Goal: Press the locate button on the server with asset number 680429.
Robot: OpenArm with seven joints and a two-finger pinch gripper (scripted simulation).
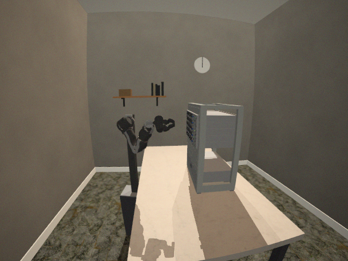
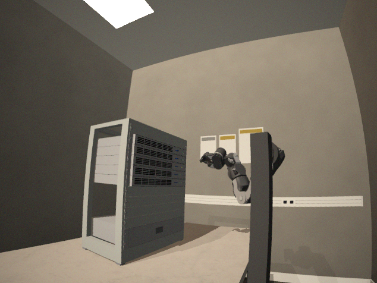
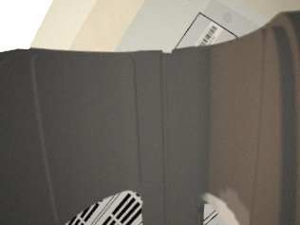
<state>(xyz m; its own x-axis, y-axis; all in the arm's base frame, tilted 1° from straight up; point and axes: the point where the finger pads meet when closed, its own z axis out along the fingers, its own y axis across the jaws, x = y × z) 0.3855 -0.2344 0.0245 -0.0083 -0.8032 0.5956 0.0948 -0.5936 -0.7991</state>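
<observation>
Before the rack (image 2: 124, 194), the gripper (image 2: 203, 159) hangs empty, jaws pressed together, asset labels seemingly unreadable.

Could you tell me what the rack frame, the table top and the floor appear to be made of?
Rack: likely painted metal, matte pale grey, with flat, sharp-edged posts.
Table top: probably pale wood or laminate, smooth and matte, with faint streaking and no clear grain.
Floor: looks like polished stone or marble-pattern vinyl, mottled grey-green with veins.
</observation>
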